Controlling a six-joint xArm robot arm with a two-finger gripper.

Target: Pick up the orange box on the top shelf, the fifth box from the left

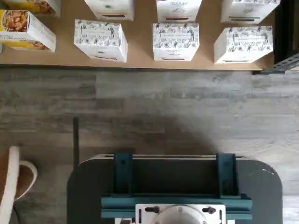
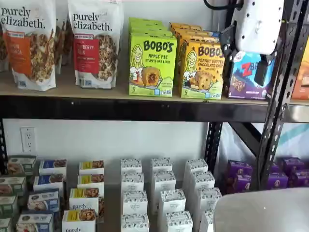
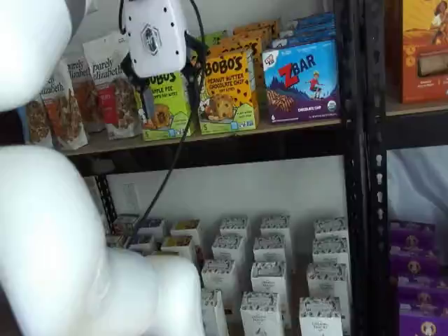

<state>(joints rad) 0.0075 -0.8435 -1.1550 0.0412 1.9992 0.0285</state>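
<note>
the top shelf [image 2: 120,94] was a tan board on a black metal front beam, carried by black perforated uprights [image 2: 277,101]. the wall behind was plain white, with a white power outlet [image 2: 28,139] below the beam at the left.

the orange box [image 2: 202,70] stood upright at the shelf's front edge, between the lime-green apple pie box [image 2: 152,65] and the blue zbar box [image 3: 302,82]. it just touched or nearly touched the green one, and more cartons of its own kind were lined up behind it.

granola bags [image 2: 94,43] filled the left part of the board.

the gripper [image 3: 164,87] hung in front of the top shelf, white body uppermost, with a black cable [image 3: 168,175] trailing down. in both shelf views the two black fingers stood spread wide either side of the body with a plain gap between them, and nothing was in them. it was not touching the orange box.

the lower level held rows of small white patterned cartons [image 2: 166,198], with purple boxes [image 2: 239,176] to the right.

the wrist view looked down on grey wood-plank flooring [image 1: 154,107], a tan board with those white cartons, and the dark mount with teal brackets [image 1: 175,179].
</note>
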